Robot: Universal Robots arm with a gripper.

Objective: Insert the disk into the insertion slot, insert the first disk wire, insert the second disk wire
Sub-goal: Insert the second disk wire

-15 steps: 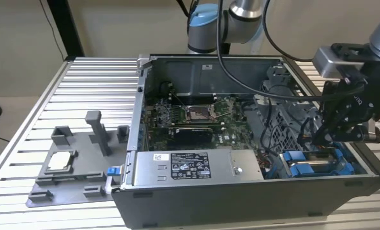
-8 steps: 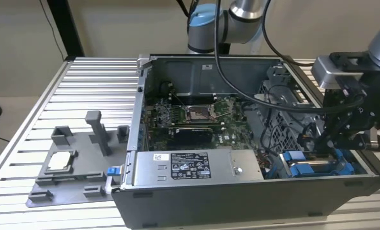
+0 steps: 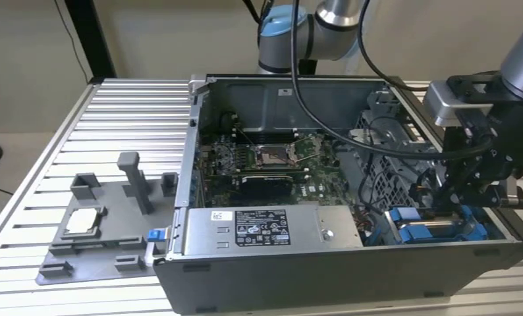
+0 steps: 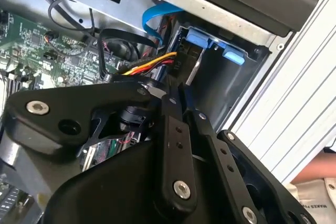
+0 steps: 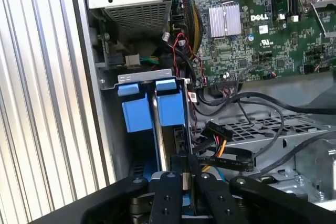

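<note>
Ribbed metal table [image 3: 112, 118] (beige wall [image 3: 156, 33] behind)

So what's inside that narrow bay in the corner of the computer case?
The insertion slot holds the disk in its blue carrier, edge up. The gripper hangs just above, hiding the disk's far end and any connectors.

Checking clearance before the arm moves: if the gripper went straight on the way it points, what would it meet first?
Probably the disk in its blue carrier, seated in the insertion slot; the gripper points along its edge, though depth is unclear.
</note>
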